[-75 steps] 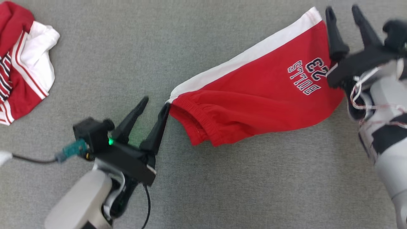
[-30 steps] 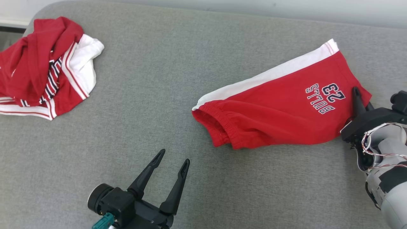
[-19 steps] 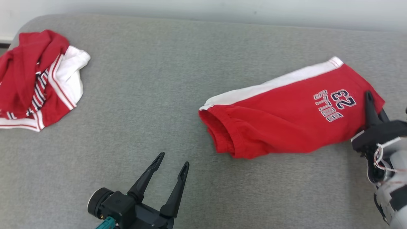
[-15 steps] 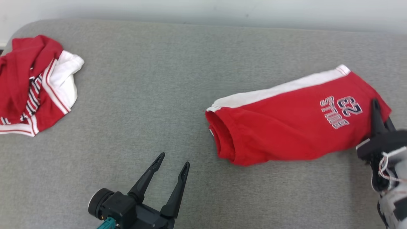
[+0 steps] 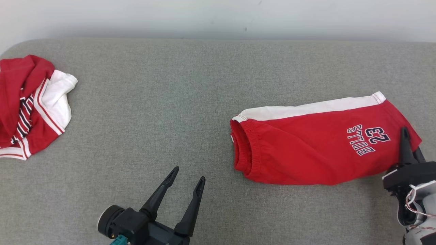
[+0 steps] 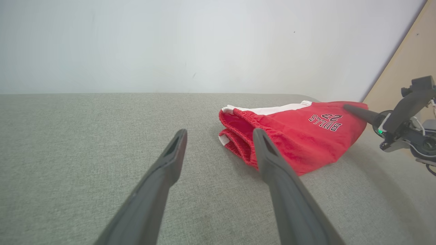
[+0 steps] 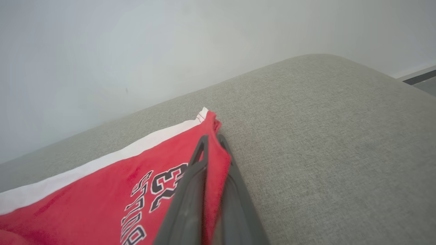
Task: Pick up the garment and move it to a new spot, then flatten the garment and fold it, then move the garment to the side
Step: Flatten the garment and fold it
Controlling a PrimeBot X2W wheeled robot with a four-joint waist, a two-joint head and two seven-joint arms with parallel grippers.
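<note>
Folded red shorts (image 5: 306, 149) with a white side stripe and "BULLS 23" print lie on the grey cushioned surface (image 5: 170, 102) at the right, waistband toward the middle. My right gripper (image 5: 407, 139) is shut on the hem edge of the shorts (image 7: 160, 170) at their right end; the cloth is pinched between its fingers (image 7: 196, 177). My left gripper (image 5: 186, 177) stands open near the front edge, a short way left of the waistband, holding nothing. Between its fingers (image 6: 272, 170) in the left wrist view I see the shorts (image 6: 293, 132) beyond.
A second crumpled red and white garment (image 5: 30, 105) lies at the far left edge of the surface. A pale wall (image 5: 218, 17) runs behind. The surface's rounded right end (image 7: 340, 102) drops off beyond the shorts.
The left gripper has let go of the waistband and pulled back toward me. The right gripper, shut on the hem, has dragged the shorts rightward and turned them nearly level. The camera has tilted up.
</note>
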